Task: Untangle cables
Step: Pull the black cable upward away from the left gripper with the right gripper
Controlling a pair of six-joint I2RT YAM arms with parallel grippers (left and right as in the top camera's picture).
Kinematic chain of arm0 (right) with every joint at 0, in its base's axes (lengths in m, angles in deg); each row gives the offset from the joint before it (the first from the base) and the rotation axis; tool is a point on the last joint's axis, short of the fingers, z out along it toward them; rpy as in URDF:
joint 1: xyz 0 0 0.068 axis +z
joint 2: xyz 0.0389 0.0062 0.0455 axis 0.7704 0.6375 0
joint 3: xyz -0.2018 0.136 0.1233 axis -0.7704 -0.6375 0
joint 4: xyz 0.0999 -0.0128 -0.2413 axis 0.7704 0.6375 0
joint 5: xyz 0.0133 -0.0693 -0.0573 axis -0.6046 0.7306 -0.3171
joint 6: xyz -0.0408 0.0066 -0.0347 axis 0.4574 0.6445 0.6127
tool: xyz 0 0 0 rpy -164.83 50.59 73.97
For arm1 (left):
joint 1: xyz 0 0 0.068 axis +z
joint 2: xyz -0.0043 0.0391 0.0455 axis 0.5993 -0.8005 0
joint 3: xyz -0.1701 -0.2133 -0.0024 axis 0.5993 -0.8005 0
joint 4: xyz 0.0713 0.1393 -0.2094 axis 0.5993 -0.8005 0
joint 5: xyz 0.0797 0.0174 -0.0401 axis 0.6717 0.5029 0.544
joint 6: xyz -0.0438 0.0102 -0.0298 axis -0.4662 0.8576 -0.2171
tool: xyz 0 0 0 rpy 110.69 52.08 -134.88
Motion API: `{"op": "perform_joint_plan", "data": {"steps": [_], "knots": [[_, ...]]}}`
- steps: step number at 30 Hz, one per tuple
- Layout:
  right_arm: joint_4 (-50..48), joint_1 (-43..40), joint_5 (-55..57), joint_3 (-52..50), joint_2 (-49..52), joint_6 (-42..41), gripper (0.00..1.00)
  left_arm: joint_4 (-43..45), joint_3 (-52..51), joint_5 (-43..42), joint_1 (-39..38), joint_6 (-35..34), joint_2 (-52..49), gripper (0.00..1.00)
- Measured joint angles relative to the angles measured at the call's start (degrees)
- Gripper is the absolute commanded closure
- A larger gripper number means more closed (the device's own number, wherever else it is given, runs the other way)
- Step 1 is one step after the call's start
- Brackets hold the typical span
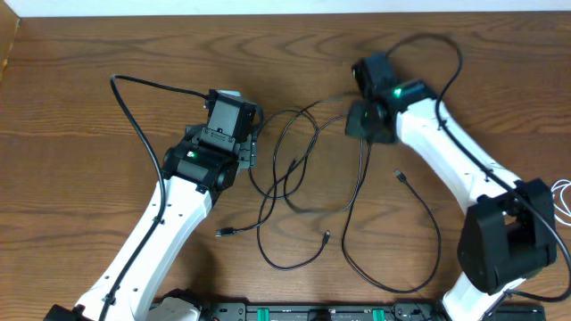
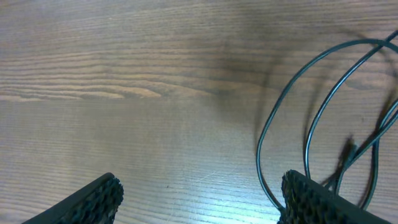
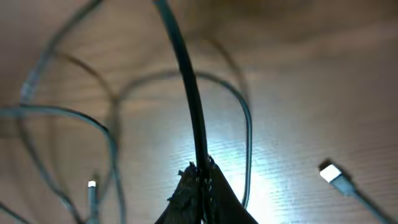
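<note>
The cables point(image 1: 364, 169) lay tangled on the wooden table point(image 1: 89, 160) between the arms, light, limp and likely slippery, so I judged a bare strand the best hold. My right gripper point(image 3: 200, 171) pinched one black strand; the left gripper point(image 2: 199, 193) gaped empty over flat, roomy wood beside the loops.

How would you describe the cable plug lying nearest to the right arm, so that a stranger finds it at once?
Find the white right arm on the wooden table. Between its forearm and the tangled cables lies a small dark plug. Unlike the other plugs, it alone sits on the arm's side of the tangle.
</note>
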Motion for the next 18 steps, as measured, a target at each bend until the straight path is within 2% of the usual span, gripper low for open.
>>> {"op": "perform_joint_plan", "data": {"steps": [9, 18], "knots": [[5.1, -3.2, 3.8, 21.1, 0.0, 4.5, 0.99, 0.0, 0.0, 0.0, 0.0, 0.0, 0.0, 0.18], [6.1, -7.2, 8.1, 39.5, 0.0, 7.8, 0.99, 0.0, 0.0, 0.0, 0.0, 0.0, 0.0, 0.18]]}}
